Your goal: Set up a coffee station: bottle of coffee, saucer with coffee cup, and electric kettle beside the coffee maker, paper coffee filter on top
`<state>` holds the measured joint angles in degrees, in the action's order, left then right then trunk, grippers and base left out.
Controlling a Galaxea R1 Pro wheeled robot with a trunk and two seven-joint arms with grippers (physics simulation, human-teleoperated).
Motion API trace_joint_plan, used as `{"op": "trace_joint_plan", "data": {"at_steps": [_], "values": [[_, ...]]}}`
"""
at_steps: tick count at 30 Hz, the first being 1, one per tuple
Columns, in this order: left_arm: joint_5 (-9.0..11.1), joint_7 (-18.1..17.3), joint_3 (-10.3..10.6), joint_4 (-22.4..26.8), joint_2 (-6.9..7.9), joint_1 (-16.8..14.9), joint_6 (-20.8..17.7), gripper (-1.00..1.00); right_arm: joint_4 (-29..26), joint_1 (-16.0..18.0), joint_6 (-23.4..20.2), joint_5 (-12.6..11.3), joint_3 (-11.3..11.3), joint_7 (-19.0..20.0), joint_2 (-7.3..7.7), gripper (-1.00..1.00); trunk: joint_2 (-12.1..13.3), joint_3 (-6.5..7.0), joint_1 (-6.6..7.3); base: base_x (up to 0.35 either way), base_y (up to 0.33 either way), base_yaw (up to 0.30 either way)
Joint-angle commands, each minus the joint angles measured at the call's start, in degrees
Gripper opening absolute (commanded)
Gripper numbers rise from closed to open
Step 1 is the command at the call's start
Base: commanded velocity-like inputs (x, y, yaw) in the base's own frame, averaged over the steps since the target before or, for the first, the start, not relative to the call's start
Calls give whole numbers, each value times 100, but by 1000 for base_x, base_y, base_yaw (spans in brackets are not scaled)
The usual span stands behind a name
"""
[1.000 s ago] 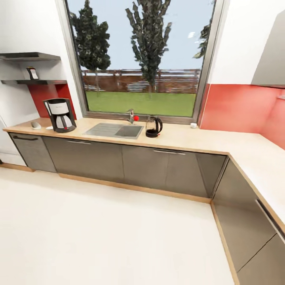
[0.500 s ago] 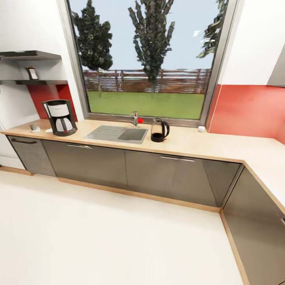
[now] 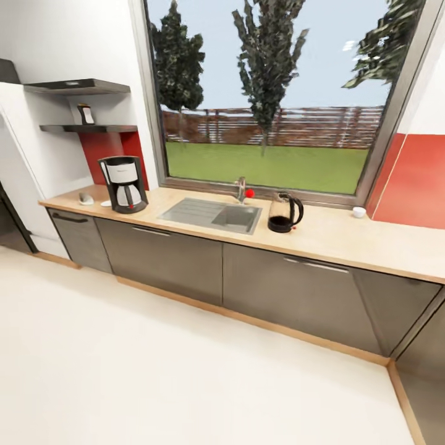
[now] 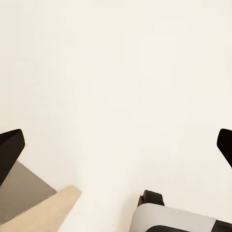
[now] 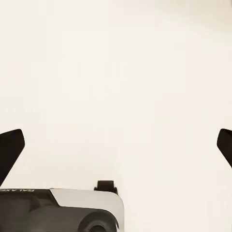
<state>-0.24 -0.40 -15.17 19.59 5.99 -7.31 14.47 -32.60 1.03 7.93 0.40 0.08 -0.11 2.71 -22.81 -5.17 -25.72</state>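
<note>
Both grippers, left (image 4: 116, 147) and right (image 5: 116, 147), spread wide over pale floor, empty; coffee maker (image 3: 124, 184) on countertop (image 3: 346, 238), kettle (image 3: 284, 213) beside sink (image 3: 213, 215), bottle (image 3: 86, 114) on shelf (image 3: 93, 128).

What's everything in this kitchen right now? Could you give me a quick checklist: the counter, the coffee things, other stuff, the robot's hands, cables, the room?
Surface: tan countertop over grey cabinets, with a sink set in it.
Job's things: coffee maker on the counter's left end; kettle right of the sink; bottle on the shelf; small white cup far right by the window. Small pale things beside the coffee maker, too small to name.
Clutter: nothing seen.
Grippers: left gripper and right gripper both open, empty, over pale floor.
Cables: nothing seen.
Surroundings: big window with trees and lawn, red wall panels.
</note>
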Motion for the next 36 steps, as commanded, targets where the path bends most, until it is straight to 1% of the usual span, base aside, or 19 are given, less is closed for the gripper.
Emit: {"op": "trace_joint_plan", "data": {"at_steps": [1,8,11,27,36], "values": [[-3,-4,-13,-8,-1,-7,20,100,0,2,15,4,1,-2,1,100,-11,-12,-6,334,140,277],[-11,-4,-12,-8,-1,-7,20,100,0,2,15,4,1,1,-6,100,-11,-12,-6,334,68,277],[-11,-4,-5,-8,-1,-7,20,100,0,2,15,4,1,1,-5,100,-11,-12,-6,334,2,133],[-12,-4,-12,-8,-1,-7,20,100,0,2,15,30,10,1,1,100,-11,-12,-6,335,2,7],[-12,-4,-12,-8,2,-7,20,100,0,2,15,22,10,2,-2,100,-11,-12,-6,335,92,5]]}}
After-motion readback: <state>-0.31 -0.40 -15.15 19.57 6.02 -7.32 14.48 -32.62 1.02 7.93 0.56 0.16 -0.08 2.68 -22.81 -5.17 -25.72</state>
